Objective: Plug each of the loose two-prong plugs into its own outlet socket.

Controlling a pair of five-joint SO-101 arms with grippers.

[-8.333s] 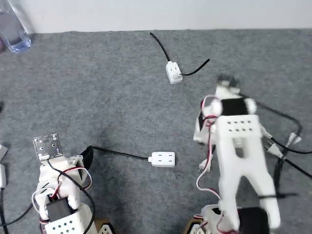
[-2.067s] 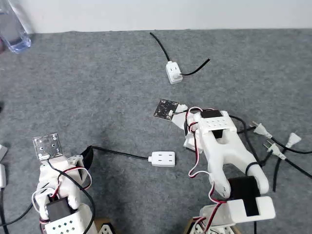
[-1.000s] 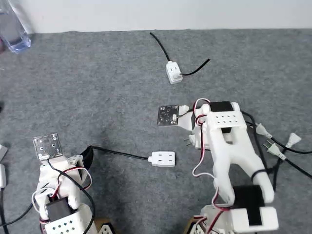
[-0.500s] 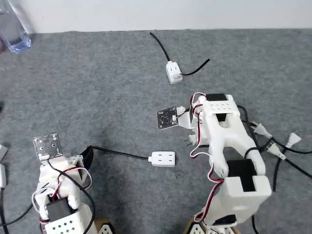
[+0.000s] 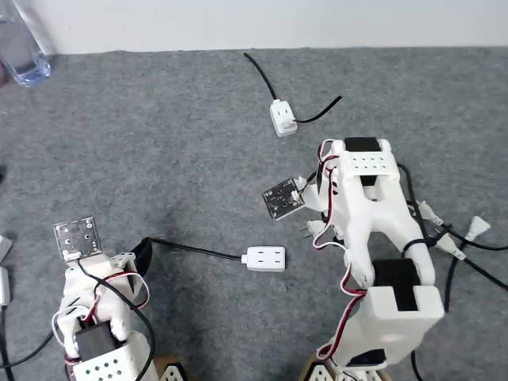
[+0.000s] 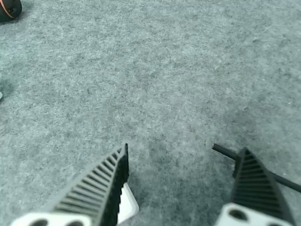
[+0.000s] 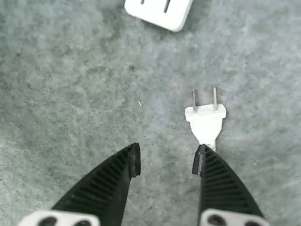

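Grey carpet, right claw parted beside plug

The table is covered in mottled grey felt (flecked lighter and darker). The far socket and the near socket are both white, each on a black cord. The loose plug is white with silvery prongs. The plugs by the table's right edge are white too. The left gripper and the right gripper have black ribbed fingers on white bases. The right arm and the left arm are white, with black motors and red-and-white wires.
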